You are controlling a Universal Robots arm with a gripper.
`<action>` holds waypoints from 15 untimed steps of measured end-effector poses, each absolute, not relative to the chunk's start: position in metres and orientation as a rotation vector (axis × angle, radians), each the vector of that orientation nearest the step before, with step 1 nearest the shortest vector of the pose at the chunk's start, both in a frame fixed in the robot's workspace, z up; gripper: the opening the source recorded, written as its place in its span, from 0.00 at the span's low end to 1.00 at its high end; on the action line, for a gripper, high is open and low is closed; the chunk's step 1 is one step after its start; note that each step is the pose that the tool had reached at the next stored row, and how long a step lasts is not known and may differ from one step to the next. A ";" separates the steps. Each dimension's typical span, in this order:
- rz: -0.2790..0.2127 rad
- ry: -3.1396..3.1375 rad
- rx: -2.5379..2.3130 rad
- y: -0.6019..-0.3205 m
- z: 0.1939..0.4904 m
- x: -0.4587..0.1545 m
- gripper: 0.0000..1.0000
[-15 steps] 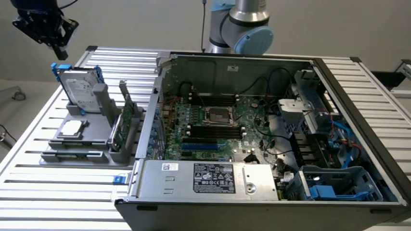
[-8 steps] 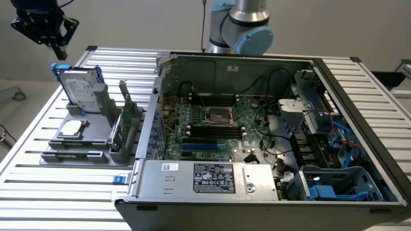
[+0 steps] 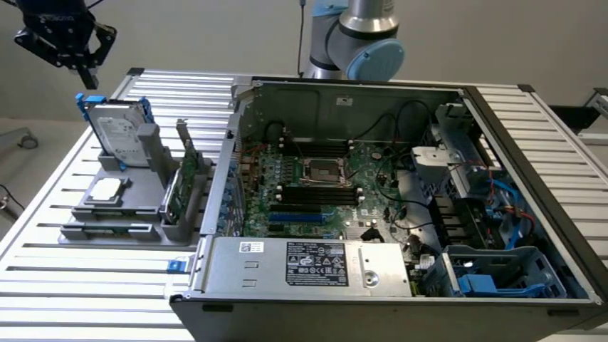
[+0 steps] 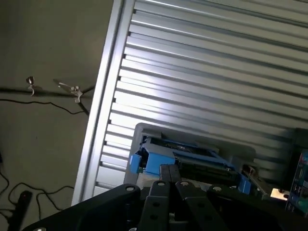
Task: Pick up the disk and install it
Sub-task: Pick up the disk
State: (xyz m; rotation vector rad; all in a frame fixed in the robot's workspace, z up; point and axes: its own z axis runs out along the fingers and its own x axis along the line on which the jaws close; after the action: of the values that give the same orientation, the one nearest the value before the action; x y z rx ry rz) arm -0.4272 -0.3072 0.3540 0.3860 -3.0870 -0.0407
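We judge the pick-up to be the step in hand, at its approach. The black end effector [image 3: 87, 77] hangs in the air with its fingers pressed together and nothing between them. The flat silver-grey metal disk [image 3: 119, 132], white-labelled and edged by a blue plastic frame, stands on edge in the grey plastic holder [image 3: 119, 214] on the slatted aluminium counter [image 3: 57, 285], not yet lifted. The disk lies below the end effector and a little to one side of it, well apart. In the wrist view its blue-edged upper rim sits just beyond the closed fingertips [image 4: 165, 177]. In our judgement a grasp calls for the fingers to part first, then line up squarely over that upper rim and come straight down, since the holder hems in the disk's lower half. The open grey metal computer case [image 3: 342, 100] stands beside the holder, farther from the end effector than the disk.
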 end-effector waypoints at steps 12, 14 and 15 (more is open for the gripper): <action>-0.035 -3.024 0.720 -0.307 0.354 -0.427 0.11; -0.035 -3.010 0.774 -0.307 0.354 -0.427 0.11; -0.034 -3.003 0.801 -0.307 0.354 -0.427 0.11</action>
State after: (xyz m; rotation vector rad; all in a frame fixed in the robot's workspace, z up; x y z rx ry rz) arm -0.4272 -0.3072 0.3538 0.8010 -3.0029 -0.0341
